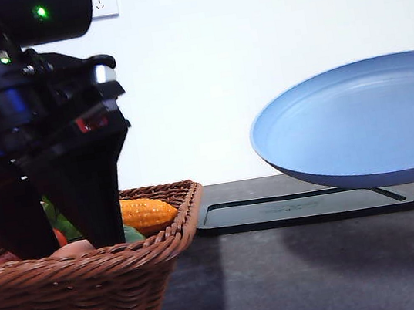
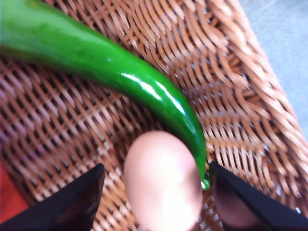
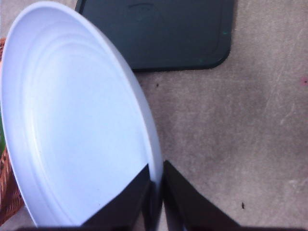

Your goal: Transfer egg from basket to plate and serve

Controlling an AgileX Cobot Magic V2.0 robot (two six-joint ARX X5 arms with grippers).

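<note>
Your left gripper (image 2: 156,192) stands open inside the brown woven wicker basket (image 1: 96,296), the pinkish-brown egg (image 2: 161,183) between its fingers (a green pepper (image 2: 120,72) touches it). Your right gripper (image 3: 156,192) pinches the light-blue round plate's (image 1: 358,121) rim above the black tray (image 1: 300,207).

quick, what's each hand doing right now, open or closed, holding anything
Left hand: open, fingers either side of the egg in the basket, not gripping it.
Right hand: closed on the plate rim, holding it up.
</note>
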